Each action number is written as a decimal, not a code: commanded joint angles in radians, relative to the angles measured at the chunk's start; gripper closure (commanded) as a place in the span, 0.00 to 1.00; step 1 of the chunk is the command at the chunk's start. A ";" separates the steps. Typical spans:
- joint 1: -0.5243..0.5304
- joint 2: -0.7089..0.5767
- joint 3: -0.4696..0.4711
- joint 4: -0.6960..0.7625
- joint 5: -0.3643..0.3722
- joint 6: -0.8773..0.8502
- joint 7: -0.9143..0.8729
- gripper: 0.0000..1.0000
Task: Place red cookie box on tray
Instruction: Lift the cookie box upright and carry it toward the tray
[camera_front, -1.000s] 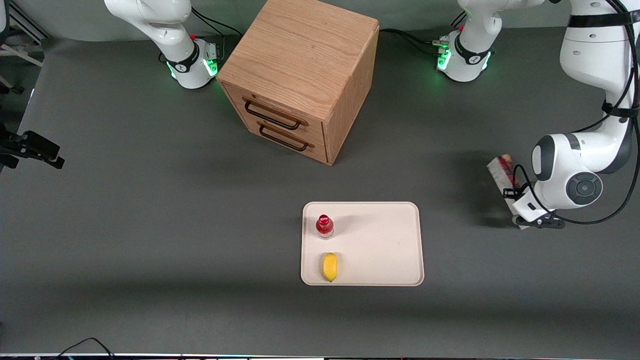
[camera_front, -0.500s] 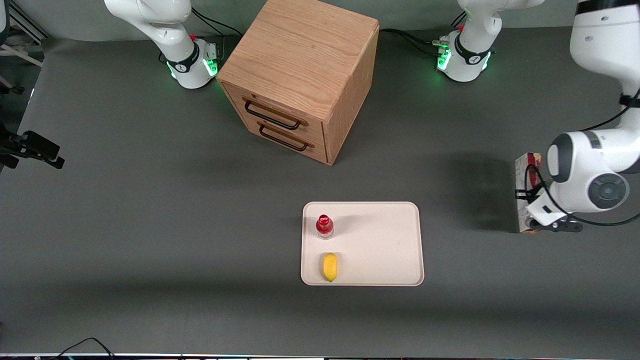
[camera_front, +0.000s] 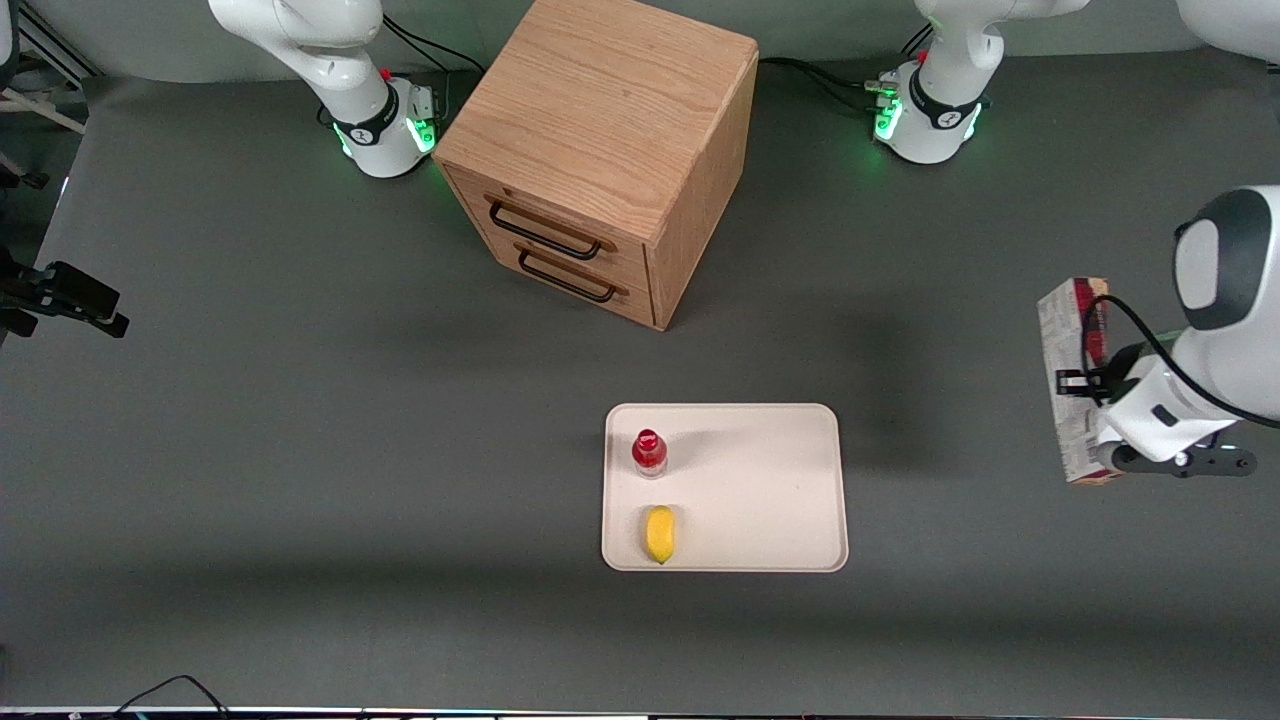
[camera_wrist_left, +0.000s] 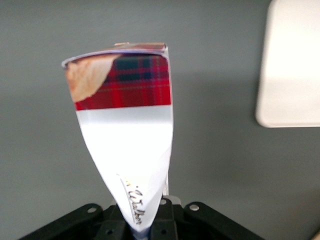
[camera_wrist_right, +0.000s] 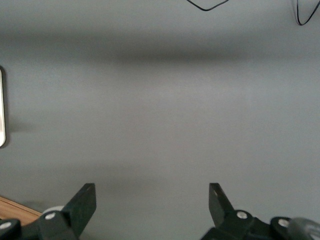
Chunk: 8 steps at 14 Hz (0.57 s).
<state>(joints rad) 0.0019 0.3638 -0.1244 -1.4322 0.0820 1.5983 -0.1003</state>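
The red cookie box (camera_front: 1066, 385) hangs in the air at the working arm's end of the table, well to the side of the tray. It shows its grey-white side in the front view. My left gripper (camera_front: 1098, 385) is shut on it. In the left wrist view the box (camera_wrist_left: 131, 125) sticks out from the gripper (camera_wrist_left: 145, 225), showing its red tartan face and white section. The cream-white tray (camera_front: 770, 480) lies flat on the table, nearer the front camera than the cabinet. One corner of the tray (camera_wrist_left: 292, 60) shows in the left wrist view.
A small red-capped bottle (camera_front: 649, 452) and a yellow fruit (camera_front: 659, 534) sit on the tray, on its side toward the parked arm. The wooden drawer cabinet (camera_front: 600, 150) stands farther from the camera, both drawers shut. A black device (camera_front: 65, 295) sits at the parked arm's end.
My left gripper has carried the box higher and farther toward the working arm's end. The box has turned from slanted to nearly straight along the table's depth.
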 joint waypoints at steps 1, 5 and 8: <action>-0.003 0.037 -0.127 0.039 -0.014 -0.017 -0.178 1.00; -0.013 0.170 -0.270 0.030 -0.010 0.141 -0.306 1.00; -0.025 0.329 -0.316 0.029 0.070 0.319 -0.374 1.00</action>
<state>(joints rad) -0.0210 0.5892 -0.4163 -1.4343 0.1047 1.8418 -0.4281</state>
